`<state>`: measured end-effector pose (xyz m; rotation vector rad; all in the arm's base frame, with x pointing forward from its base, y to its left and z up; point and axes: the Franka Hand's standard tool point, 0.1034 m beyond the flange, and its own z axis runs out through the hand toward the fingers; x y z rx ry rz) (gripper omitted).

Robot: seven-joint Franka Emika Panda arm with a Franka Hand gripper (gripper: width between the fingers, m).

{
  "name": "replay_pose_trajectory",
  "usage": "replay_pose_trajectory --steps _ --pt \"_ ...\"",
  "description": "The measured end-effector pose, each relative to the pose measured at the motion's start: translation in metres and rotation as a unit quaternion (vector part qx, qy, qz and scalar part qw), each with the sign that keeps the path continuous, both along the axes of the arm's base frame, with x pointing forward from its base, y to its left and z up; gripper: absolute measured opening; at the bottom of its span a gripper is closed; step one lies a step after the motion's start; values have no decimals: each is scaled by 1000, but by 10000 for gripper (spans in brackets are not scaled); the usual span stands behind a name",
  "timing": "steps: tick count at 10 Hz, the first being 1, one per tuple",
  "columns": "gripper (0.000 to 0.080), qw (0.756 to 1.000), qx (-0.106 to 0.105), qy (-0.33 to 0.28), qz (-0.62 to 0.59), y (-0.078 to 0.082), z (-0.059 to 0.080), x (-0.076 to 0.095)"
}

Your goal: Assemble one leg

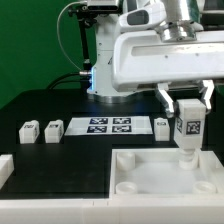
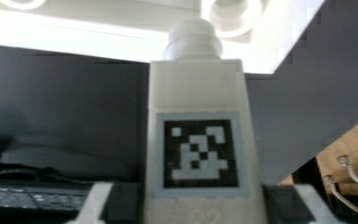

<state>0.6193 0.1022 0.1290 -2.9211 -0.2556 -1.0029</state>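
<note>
My gripper point(image 1: 188, 104) is shut on a white leg point(image 1: 189, 130) with a black-and-white marker on its face. It holds the leg upright, peg end down, over the far right part of the large white tray-like part point(image 1: 165, 175). In the wrist view the leg point(image 2: 197, 120) fills the middle, clamped between my fingers point(image 2: 115, 200), and its narrow tip points at a round hole in the tray point(image 2: 233, 12). Three more legs lie on the table: two at the exterior view's left point(image 1: 28, 131) point(image 1: 54, 129) and one beside the marker board point(image 1: 161, 126).
The marker board point(image 1: 109, 126) lies on the black table behind the tray. A white block point(image 1: 4, 168) sits at the exterior view's left edge. The arm's white base point(image 1: 115, 60) stands at the back.
</note>
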Motion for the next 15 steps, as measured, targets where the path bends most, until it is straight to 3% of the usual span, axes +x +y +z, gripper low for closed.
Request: replay_pose_trajectory --steps 4,6,12,15 --pt "294 1000 6 0 0 11 -11 12" --pt "294 1000 3 9 1 11 -29 11" --pt "294 1000 1 9 4 14 -46 10" --pt "294 1000 1 6 5 14 -46 10"
